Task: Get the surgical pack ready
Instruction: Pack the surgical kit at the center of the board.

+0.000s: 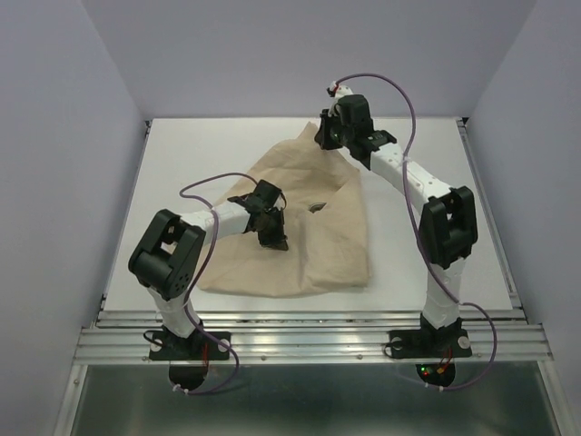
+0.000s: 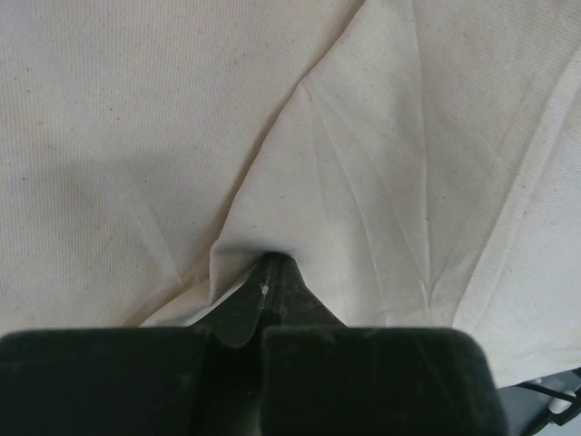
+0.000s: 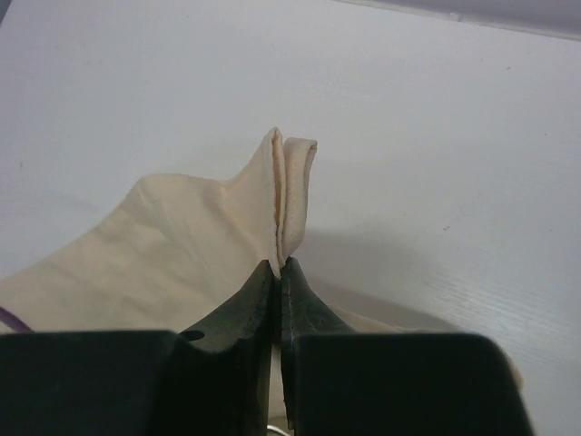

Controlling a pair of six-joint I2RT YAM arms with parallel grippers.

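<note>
From above you see the large beige woven cloth sheet (image 1: 309,259) lying rumpled and folded over itself in the middle of the white table (image 1: 436,154). Your wrist cameras show the grips up close: the left gripper (image 2: 269,265) is pinched tight on a fold near the sheet's middle, and the right gripper (image 3: 280,265) is clamped on a doubled corner at its far tip. Creases fan out across the weave from the left pinch.
</note>
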